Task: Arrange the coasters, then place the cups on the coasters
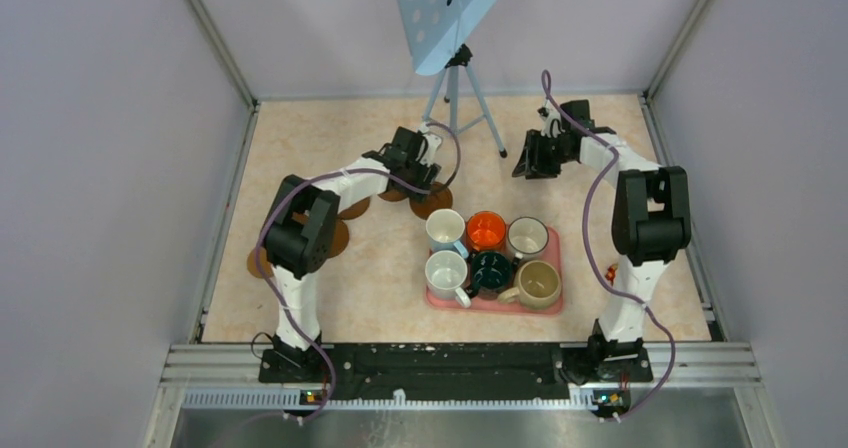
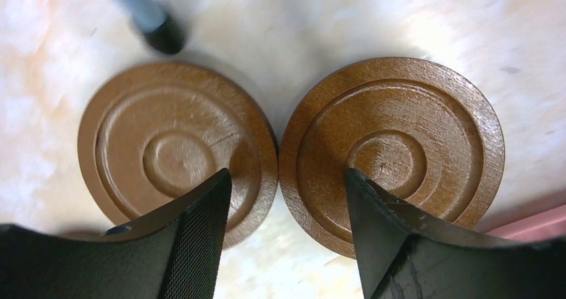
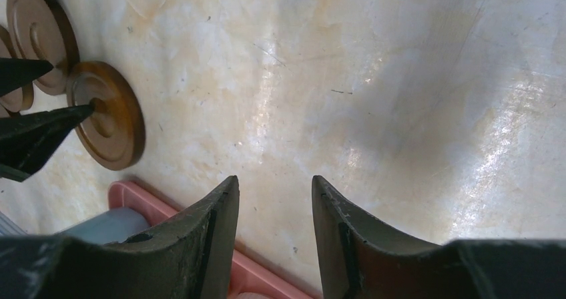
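**Spread the coasters before any mug goes on**

The left gripper [image 2: 287, 179], jaws apart and empty, hangs over two brown coasters [image 2: 177, 155] lying almost rim to rim. They likely need wider spacing for the handles. The mugs [image 1: 490, 258] sit on the pink tray [image 1: 490, 305]. The right gripper [image 3: 275, 185], also apart and empty, hangs over bare tabletop.
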Robot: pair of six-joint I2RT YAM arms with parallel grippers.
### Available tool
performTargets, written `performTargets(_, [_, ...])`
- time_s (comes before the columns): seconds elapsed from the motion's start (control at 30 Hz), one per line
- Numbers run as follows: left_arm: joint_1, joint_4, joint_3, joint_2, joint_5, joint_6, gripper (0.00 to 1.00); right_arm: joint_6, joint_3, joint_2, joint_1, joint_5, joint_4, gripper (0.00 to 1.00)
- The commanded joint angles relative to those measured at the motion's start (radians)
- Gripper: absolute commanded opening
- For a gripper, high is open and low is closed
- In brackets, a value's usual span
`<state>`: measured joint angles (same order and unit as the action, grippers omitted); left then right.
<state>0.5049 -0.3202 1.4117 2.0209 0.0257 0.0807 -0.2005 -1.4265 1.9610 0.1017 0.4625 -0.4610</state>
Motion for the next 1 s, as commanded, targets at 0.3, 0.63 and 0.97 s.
performTargets(0.3, [-0.323,-0.146,-0.073,-0.014,0.033,-0.016,0.67,0.029,0.043,-0.077,-0.003,-0.001,0.009,0.43])
performTargets(0.63, [-0.496,-0.172,0.026,0.062,0.001,-0.053,0.69,0.044,0.039,-0.079,-0.002,-0.007,0.006,0.43])
performTargets(0.97, [-0.548,-0.170,0.166,0.153,-0.081,0.065,0.88,0.062,0.029,-0.079,-0.002,-0.021,-0.013,0.43])
